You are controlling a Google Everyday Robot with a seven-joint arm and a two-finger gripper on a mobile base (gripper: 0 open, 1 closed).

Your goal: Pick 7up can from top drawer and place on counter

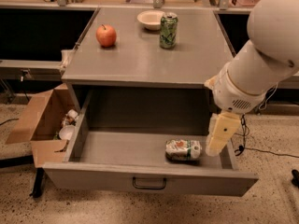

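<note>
The 7up can (183,150), white with green patches and an orange-red mark, lies on its side on the floor of the open top drawer (117,148), right of centre near the front. The drawer's front panel has a dark wire handle (149,184). The counter (135,59) is the grey top above it. My gripper (218,135), cream-coloured, hangs from the large white arm over the drawer's right end, just right of the can and a little above it.
On the counter stand a red apple (106,35), a white bowl (151,19) and a darker green patterned can (168,30). An open cardboard box (44,120) with trash sits on the floor to the left. A dark cable (266,150) lies on the floor at right.
</note>
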